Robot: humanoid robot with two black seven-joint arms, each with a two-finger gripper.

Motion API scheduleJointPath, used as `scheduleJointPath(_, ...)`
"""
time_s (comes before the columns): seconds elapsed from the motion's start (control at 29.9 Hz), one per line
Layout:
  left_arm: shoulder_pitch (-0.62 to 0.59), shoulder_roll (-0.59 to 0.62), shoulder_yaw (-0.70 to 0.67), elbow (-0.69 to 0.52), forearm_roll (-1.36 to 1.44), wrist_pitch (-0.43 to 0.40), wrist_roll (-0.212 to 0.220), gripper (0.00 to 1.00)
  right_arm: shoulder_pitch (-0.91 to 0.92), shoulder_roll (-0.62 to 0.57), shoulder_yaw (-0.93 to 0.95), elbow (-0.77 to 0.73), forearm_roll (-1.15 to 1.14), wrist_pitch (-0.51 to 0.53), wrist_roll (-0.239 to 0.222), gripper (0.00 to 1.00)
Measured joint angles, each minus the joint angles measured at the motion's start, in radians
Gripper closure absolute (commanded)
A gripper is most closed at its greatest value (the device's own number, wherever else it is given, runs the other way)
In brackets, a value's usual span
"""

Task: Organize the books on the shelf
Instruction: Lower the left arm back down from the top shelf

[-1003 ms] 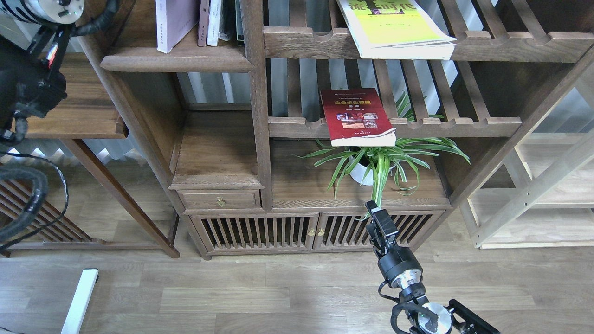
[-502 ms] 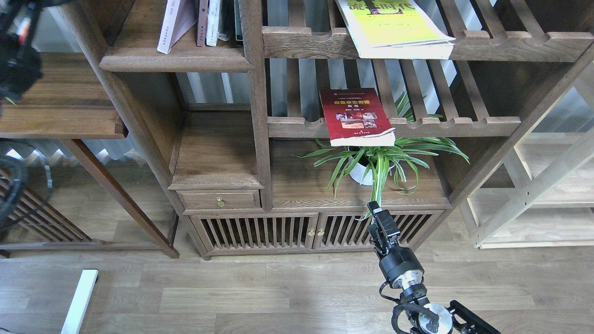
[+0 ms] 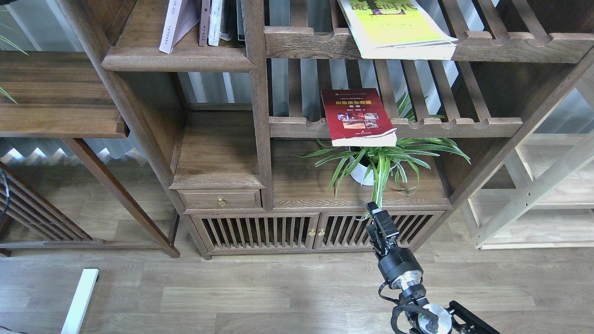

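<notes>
The plain white book (image 3: 175, 22) leans against thin brown, white and dark-spined books on the solid dark-brown shelf (image 3: 178, 62) at the upper left. The red book (image 3: 357, 116) lies flat on a slatted shelf, its front edge overhanging the rail. The larger yellow-green book (image 3: 394, 28) lies flat on the slatted shelf above, also overhanging. My right gripper (image 3: 375, 214) points up in front of the low cabinet, well below the red book; it is dark, and so are its fingers. My left arm is out of view.
A potted spider plant (image 3: 376, 162) stands under the red book, just above my right gripper. A lower cabinet with slatted doors (image 3: 260, 232) and a small drawer (image 3: 220, 200) is below. A side table (image 3: 60, 102) stands left, a pale wooden rack (image 3: 538, 195) right.
My left arm has risen and left the view at the upper left. The white book now leans more to the right. My right arm has barely moved.
</notes>
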Motion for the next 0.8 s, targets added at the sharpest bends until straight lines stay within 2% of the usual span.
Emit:
scheduleJointPath(0.37, 0.042, 0.01, -0.126, -0.169, -0.107, -0.041, 0.0, 0.01, -0.007, 0.0, 0.002, 0.003, 0.0, 0.0, 0.002, 0.01)
scheduleJointPath(0.47, 0.045, 0.011, -0.171, -0.175, -0.135, -0.1, 0.0, 0.01, -0.004, 0.002, 0.001, 0.002, -0.001, 0.0, 0.001, 0.01)
scheduleJointPath(0.8, 0.107, 0.011, -0.303, -0.176, -0.225, -0.385, 0.0, 0.01, 0.003, -0.003, -0.002, 0.0, -0.006, 0.0, -0.001, 0.01)
